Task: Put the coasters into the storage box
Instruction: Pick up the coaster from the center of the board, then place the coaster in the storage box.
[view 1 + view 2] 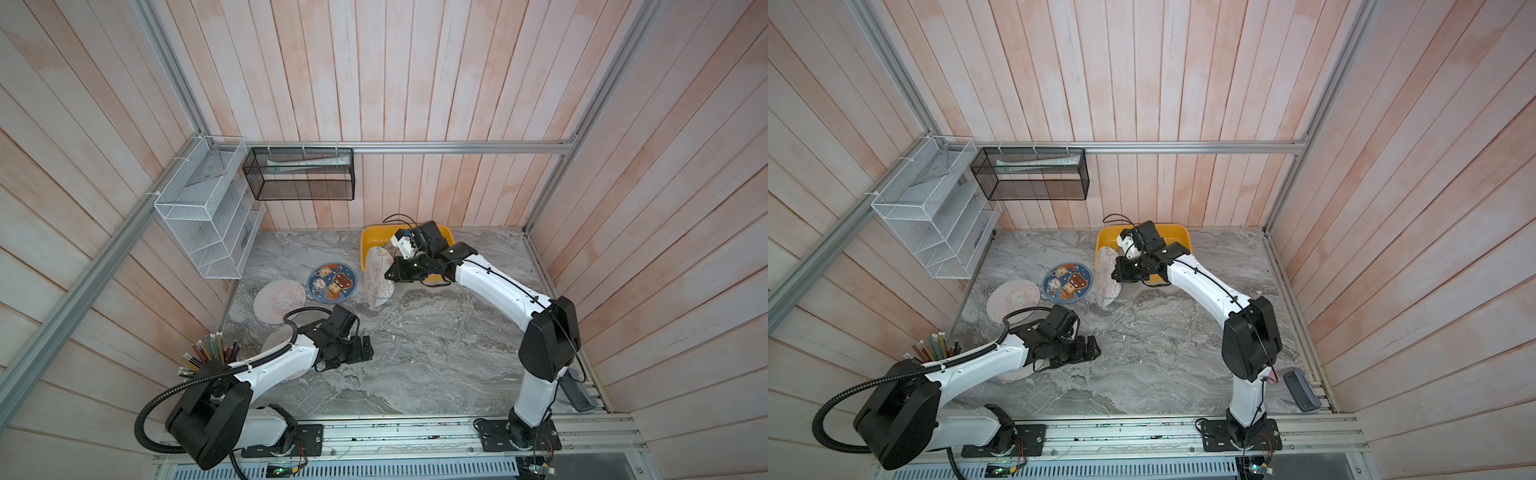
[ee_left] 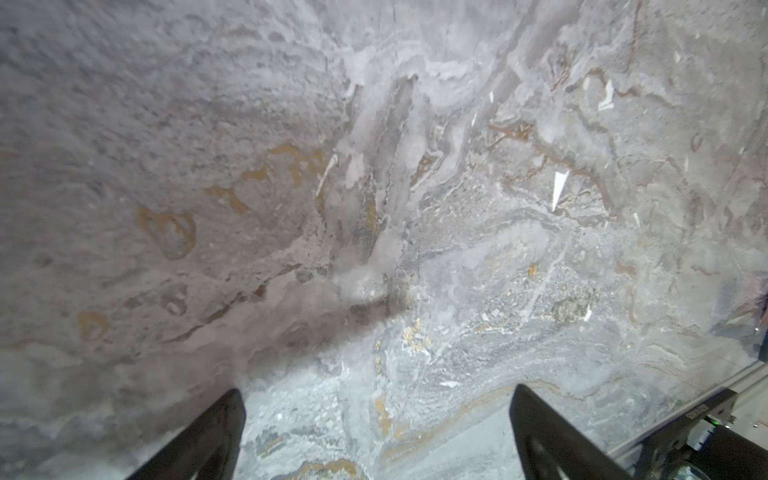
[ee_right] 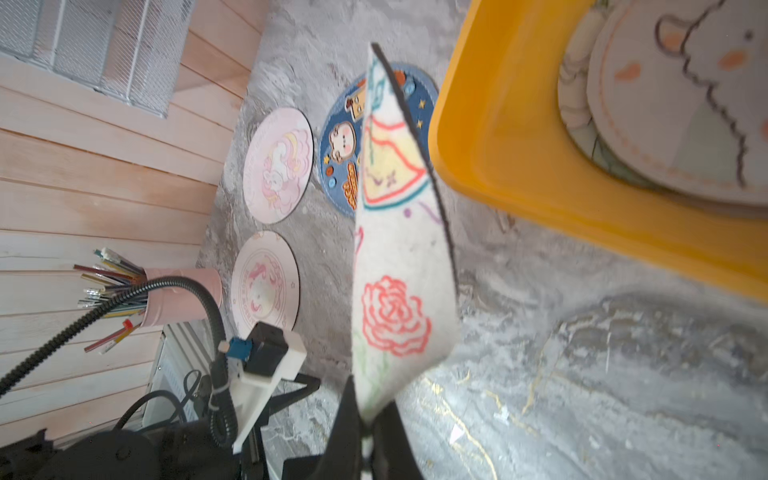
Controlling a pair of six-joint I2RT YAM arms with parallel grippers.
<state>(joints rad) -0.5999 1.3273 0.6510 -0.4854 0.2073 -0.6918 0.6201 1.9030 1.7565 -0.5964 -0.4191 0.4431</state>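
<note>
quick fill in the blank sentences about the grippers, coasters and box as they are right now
1. The right gripper pinches the rose-print coaster, while the left gripper holds ____.
2. The cartoon-animal coaster, flat on the table, has a dark ____ background.
3. The pencils stand in a ____ cup.
4. The storage box is ____ in colour.

Missing words: nothing; blue; pink; yellow

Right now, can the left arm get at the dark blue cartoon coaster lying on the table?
Probably yes. The blue coaster lies flat and uncovered just beyond the left arm, whose jaws stand open and empty. Watch the cream coaster held by the right arm close beside it.
</note>
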